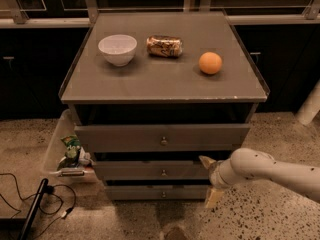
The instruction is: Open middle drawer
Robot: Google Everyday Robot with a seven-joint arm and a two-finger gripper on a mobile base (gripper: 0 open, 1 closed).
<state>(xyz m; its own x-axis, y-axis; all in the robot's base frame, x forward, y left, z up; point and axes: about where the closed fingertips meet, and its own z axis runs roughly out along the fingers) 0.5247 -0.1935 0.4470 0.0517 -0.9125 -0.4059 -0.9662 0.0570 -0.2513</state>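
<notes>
While the arm [280,170] reached in from the right edge of the view, where its rear section was cut off, the gripper [209,179] stood in front of the cabinet [165,81] at the right end of the middle drawer [145,170]. Its two fingers [206,161] were spread well apart, one above the other, and held nothing. Whether the upper finger touched the drawer front could not be determined.

The middle drawer sat between the top drawer [125,137] and the bottom drawer [140,192], with its small knob [163,172] at centre. The gripper hid the right end of its front panel. A dark gap above the panel concealed the inside, and how far the drawer was drawn out could not be read.

On the cabinet top lay a white bowl [117,49], a can [164,46] on its side with an illegible label, and an orange [210,63].

To the left of the cabinet, a clear bin [54,149] held items too jumbled to identify. A cable [20,183] ran across the floor.
</notes>
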